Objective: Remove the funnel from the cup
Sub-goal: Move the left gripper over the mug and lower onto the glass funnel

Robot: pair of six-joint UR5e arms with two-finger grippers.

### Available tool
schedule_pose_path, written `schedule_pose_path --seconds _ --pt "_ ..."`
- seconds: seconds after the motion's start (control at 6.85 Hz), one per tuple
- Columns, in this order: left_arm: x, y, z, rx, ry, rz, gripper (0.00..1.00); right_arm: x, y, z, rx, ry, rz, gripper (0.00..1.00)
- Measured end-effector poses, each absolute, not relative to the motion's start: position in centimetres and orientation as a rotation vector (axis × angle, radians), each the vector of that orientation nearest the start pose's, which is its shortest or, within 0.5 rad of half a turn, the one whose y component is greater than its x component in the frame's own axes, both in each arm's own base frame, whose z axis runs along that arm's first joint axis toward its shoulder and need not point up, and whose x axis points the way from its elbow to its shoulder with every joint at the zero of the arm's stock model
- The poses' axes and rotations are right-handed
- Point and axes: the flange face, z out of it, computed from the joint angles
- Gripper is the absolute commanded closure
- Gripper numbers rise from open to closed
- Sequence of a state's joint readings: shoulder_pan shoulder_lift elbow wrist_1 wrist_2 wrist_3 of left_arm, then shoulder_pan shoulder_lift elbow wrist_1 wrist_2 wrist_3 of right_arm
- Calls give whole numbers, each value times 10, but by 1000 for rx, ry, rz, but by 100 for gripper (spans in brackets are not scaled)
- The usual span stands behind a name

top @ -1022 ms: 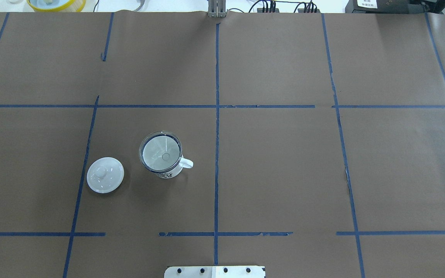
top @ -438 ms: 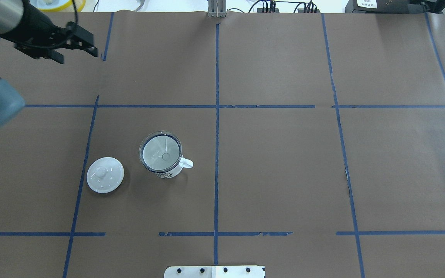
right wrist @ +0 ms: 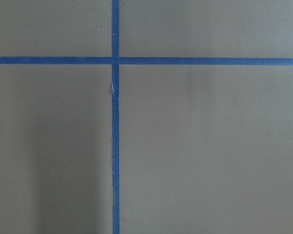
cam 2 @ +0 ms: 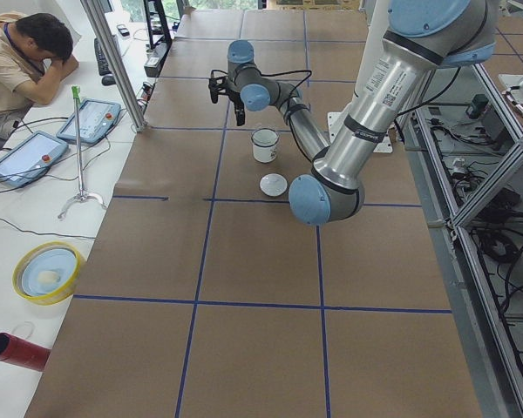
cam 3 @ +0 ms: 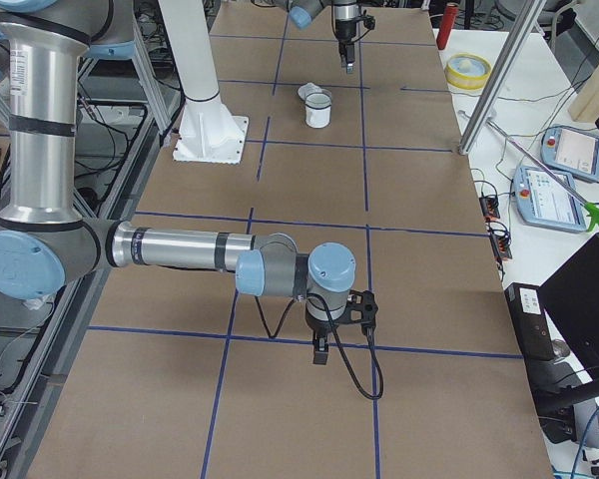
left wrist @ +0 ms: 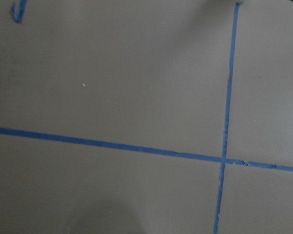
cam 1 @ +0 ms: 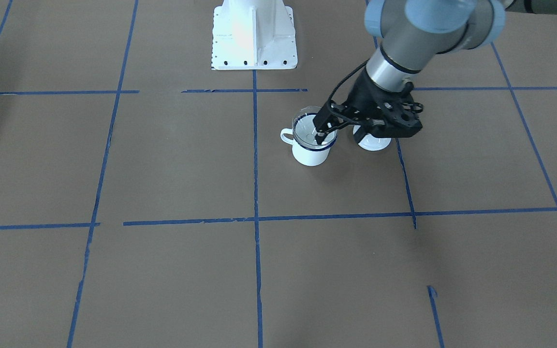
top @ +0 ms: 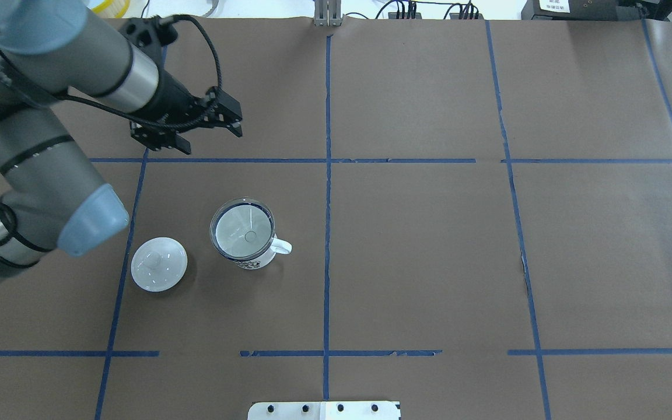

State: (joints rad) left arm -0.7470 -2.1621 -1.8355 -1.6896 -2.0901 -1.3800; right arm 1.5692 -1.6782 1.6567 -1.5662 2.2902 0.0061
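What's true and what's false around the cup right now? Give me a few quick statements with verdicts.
1. The funnel sits in the cup. True.
2. The left fingers are shut on the funnel. False: they are open and hold nothing, over the table beyond the cup.
3. The lid covers the cup. False: it lies on the table beside the cup, not touching it.
4. The cup's handle points away from the lid. True.
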Motion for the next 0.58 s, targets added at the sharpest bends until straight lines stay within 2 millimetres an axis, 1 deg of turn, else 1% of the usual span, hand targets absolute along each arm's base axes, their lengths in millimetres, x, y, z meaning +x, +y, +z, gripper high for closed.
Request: schedule_pose_path --seconds 0.15,0.29,0.44,0.58 --pt "434 -463 175 -29 1007 -257 0 67 -445 670 -19 -719 11 0" --pt "460 -447 171 -56 960 -261 0 67 -445 670 -19 -719 10 0" --pt "483 -435 176 -68 920 -269 0 67 -445 670 -19 -719 10 0" --pt "499 -428 181 -67 893 -270 4 67 -445 670 -19 -719 10 0"
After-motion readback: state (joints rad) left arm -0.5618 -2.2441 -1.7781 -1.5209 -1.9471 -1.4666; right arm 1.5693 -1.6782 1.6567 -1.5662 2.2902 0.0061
